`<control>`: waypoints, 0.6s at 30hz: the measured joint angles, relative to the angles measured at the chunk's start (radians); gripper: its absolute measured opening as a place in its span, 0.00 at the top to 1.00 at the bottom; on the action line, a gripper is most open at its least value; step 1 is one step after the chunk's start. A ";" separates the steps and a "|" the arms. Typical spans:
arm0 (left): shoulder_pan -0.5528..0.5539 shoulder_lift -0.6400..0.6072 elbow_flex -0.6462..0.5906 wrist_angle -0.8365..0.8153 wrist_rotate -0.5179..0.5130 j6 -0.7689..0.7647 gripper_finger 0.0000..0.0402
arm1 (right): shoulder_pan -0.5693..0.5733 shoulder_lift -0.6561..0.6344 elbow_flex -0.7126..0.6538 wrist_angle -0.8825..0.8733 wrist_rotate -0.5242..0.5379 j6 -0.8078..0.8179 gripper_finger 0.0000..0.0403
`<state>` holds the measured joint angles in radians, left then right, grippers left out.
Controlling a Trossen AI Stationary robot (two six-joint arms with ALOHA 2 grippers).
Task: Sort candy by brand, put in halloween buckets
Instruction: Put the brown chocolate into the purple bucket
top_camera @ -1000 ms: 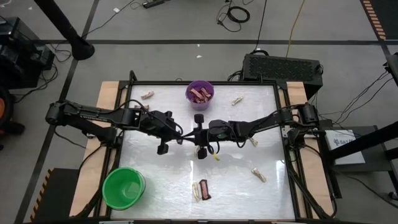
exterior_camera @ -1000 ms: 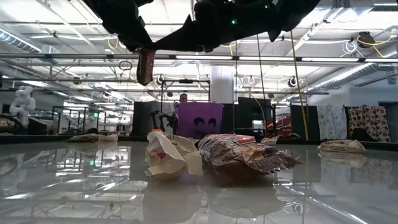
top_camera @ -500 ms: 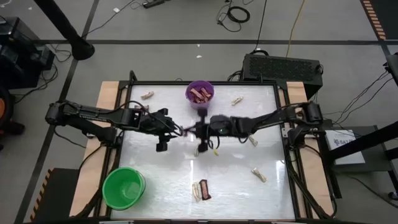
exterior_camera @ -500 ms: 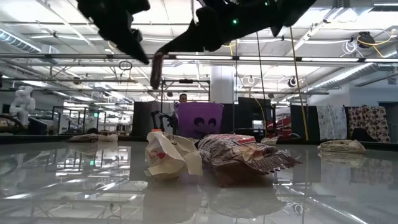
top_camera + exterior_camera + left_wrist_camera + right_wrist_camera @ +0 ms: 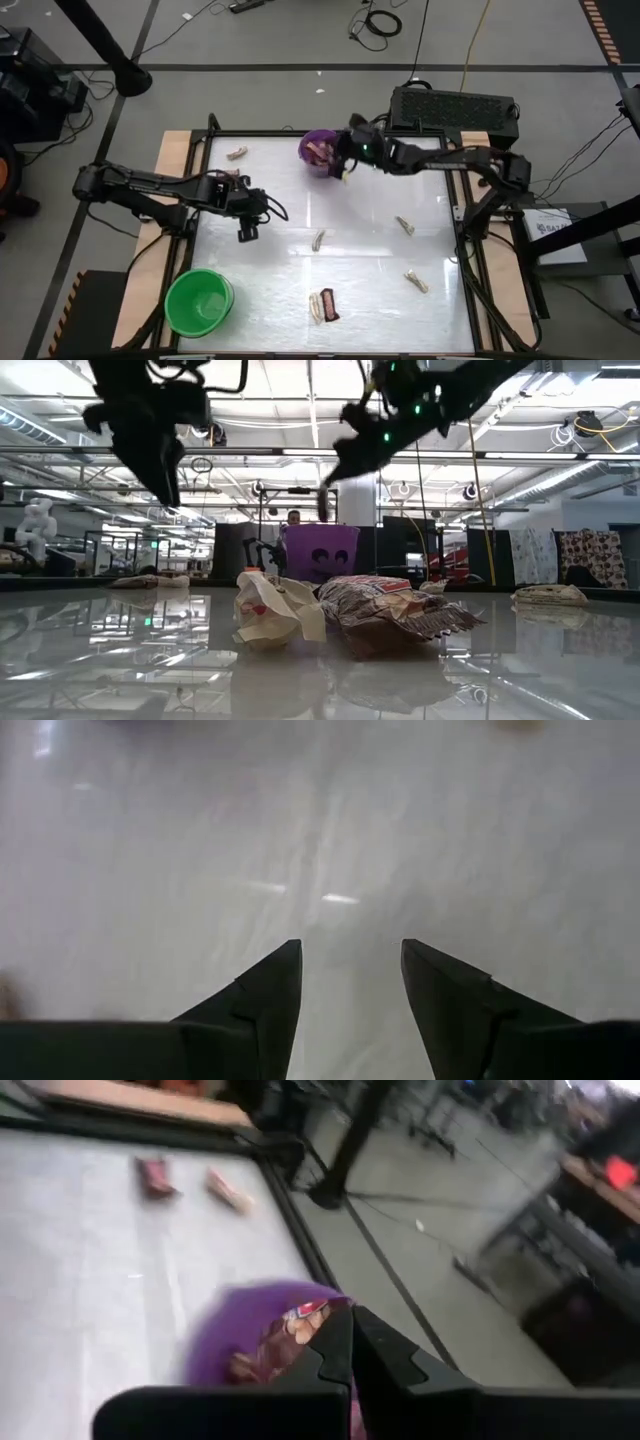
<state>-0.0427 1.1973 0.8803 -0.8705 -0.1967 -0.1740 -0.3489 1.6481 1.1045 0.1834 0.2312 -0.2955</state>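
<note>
The bench (image 5: 380, 280) still carries stray candy; the green bucket (image 5: 198, 300) sits at its near-left corner. The right tool (image 5: 343, 160), jaws together, has swung to the purple bucket (image 5: 318, 150) (far edge), apparently delivering a maroon bar. The left tool (image 5: 248, 228) has parted, empty.

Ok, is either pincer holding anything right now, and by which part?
Right pincer is shut on a dark bar, apparently by its upper end, above the purple bucket. Left pincer is open and empty.

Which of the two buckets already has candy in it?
The purple bucket at the table's far edge holds brown bars; the green bucket at the near left corner looks empty.
</note>
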 joint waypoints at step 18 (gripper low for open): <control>0.196 -0.001 -0.024 -0.028 -0.018 0.104 0.55 | -0.139 0.024 0.000 -0.097 -0.219 0.149 1.00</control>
<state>0.1528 1.1963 0.8562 -0.8982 -0.2149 -0.0703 -0.4877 1.6722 1.1042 0.0861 0.0123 -0.1468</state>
